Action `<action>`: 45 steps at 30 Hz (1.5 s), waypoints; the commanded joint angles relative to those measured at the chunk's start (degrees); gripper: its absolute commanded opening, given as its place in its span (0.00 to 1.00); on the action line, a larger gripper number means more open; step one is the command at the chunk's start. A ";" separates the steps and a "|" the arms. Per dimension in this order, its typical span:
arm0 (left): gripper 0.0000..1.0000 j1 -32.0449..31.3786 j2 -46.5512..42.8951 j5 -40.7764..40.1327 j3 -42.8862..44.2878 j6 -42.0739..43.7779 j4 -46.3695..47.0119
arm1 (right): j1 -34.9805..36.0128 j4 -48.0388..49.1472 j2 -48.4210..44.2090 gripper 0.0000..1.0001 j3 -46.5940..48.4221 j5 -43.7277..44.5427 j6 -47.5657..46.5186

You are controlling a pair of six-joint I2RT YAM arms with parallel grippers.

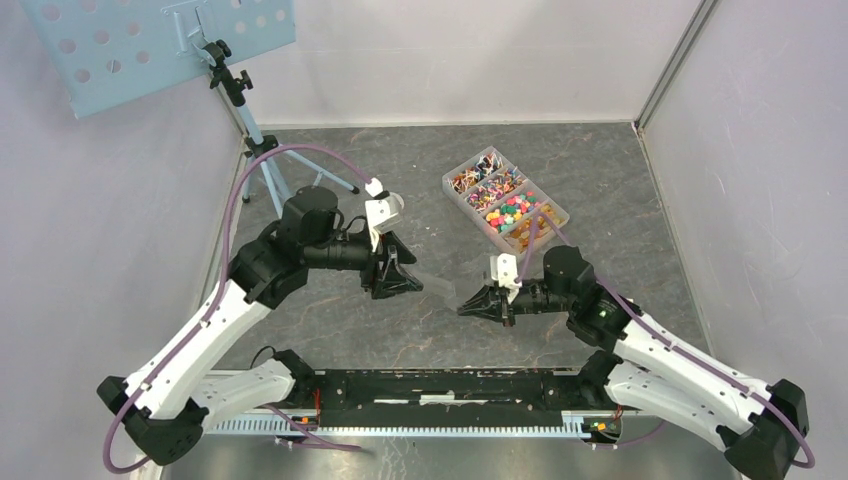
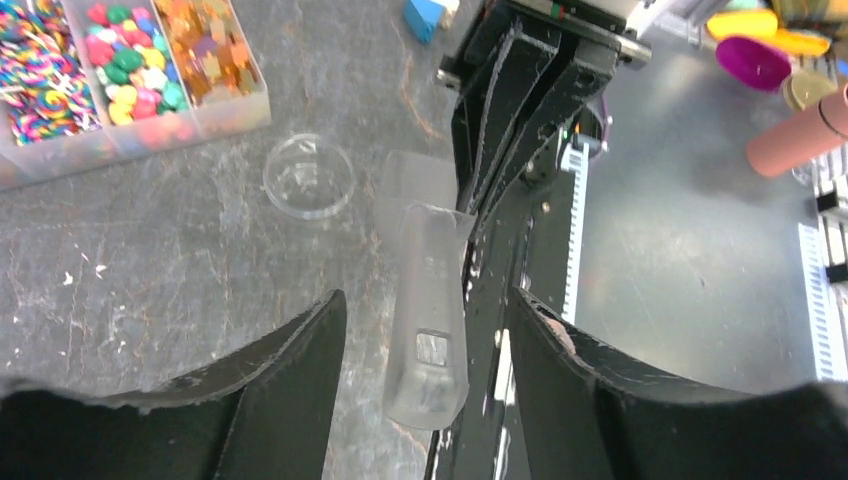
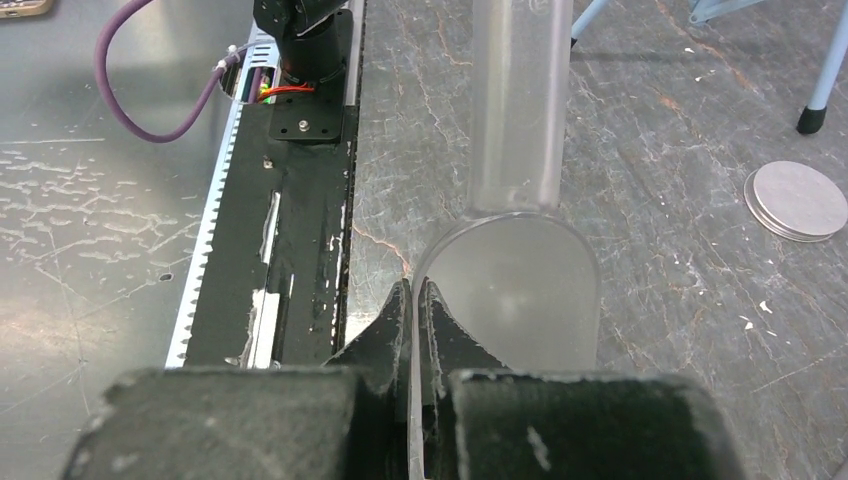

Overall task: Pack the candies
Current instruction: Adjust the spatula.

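Note:
The candies (image 1: 505,198) lie sorted by kind in a clear compartment box (image 1: 553,207) at the back right; they also show in the left wrist view (image 2: 130,70). A translucent plastic scoop (image 1: 438,286) hangs between the two grippers above the table. My right gripper (image 3: 415,292) is shut on the thin side wall of the scoop's bowl (image 3: 520,290). My left gripper (image 2: 428,305) is open, with its fingers on either side of the scoop's handle (image 2: 430,300) and not touching it. The scoop looks empty.
A small clear round dish (image 2: 308,177) stands on the table near the box. A grey round lid disc (image 3: 797,200) lies by the tripod's foot (image 3: 812,118). The tripod (image 1: 250,130) carries a blue perforated board (image 1: 150,40) at the back left. The black base rail (image 1: 440,385) runs along the near edge.

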 commanded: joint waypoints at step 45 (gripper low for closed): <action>0.02 -0.41 11.06 1.00 9.78 15.51 -15.11 | -0.01 10.64 5.07 0.05 -0.32 -4.45 6.45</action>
